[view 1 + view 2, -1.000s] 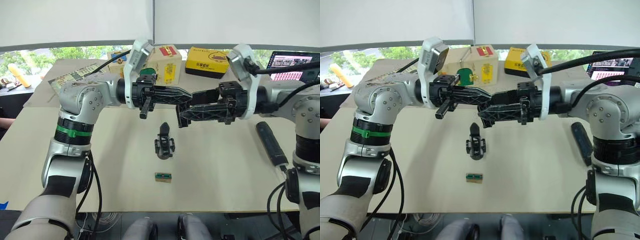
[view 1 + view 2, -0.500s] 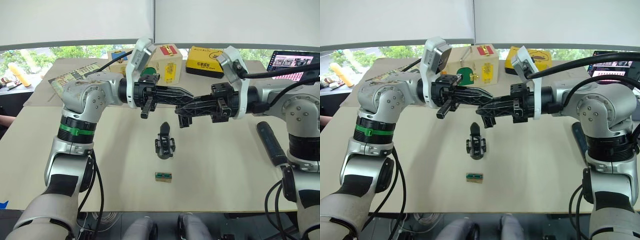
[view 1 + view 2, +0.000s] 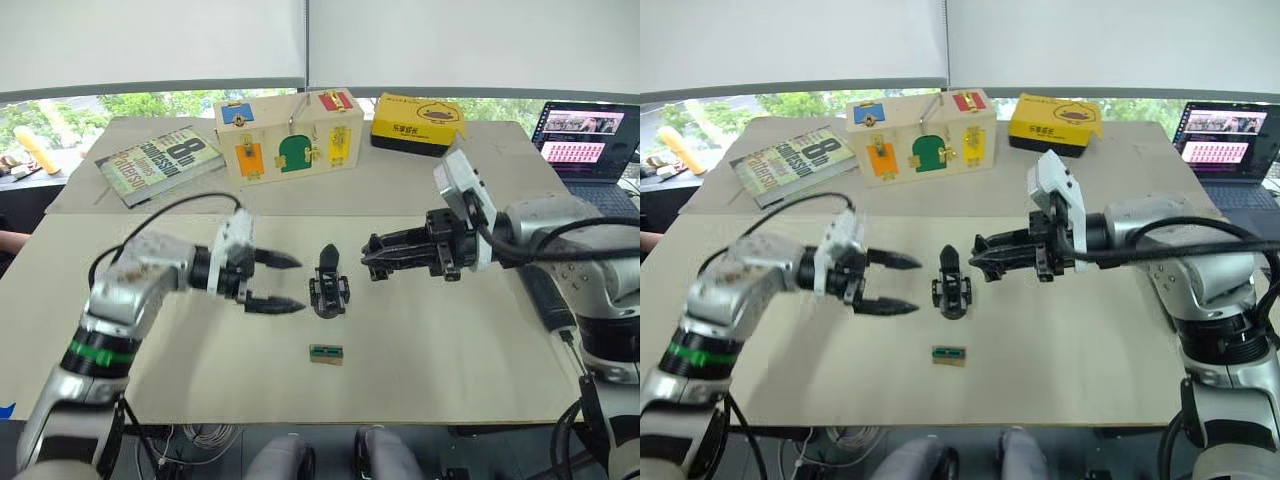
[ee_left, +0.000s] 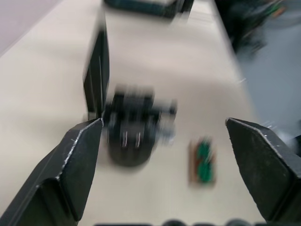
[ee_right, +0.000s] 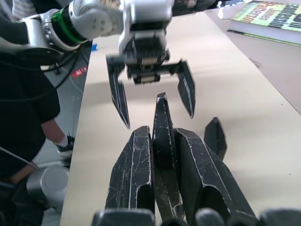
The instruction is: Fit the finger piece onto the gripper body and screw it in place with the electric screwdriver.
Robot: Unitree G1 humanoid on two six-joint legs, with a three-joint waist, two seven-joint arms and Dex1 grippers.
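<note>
A beige desk (image 3: 200, 360) is seen from above, with two robot arms reaching in from either side toward its middle.

The left arm comes in low from the left, elbow bent, forearm lying nearly level over the desk. Its left claw (image 3: 276, 283) points right with its two black fingers spread wide, one above the other in the head view, holding nothing. The fingertips stop just short of the gripper body (image 3: 329, 284), a chunky black block with a pointed finger sticking up toward the far side, which rests on the desk at the centre. In the left wrist view the gripper body (image 4: 131, 127) sits between the open fingers, nearer one of them.

The right arm reaches in from the right, forearm level, wrist turned toward the centre. Its right claw (image 3: 372, 258) is closed narrow around the finger piece (image 5: 162, 136), a slim black wedge whose point juts out between the two fingers. The claw tip hovers just to the right of the gripper body, apart from it.

A small green block (image 3: 326, 354) lies on the desk nearer the robot than the gripper body. The electric screwdriver (image 3: 545, 300), a dark cylinder, lies on the desk at the right, partly behind the right arm. A wooden box (image 3: 288, 135), a book (image 3: 160, 163), a yellow box (image 3: 417, 122) and a laptop (image 3: 588, 130) lie along the far side.
</note>
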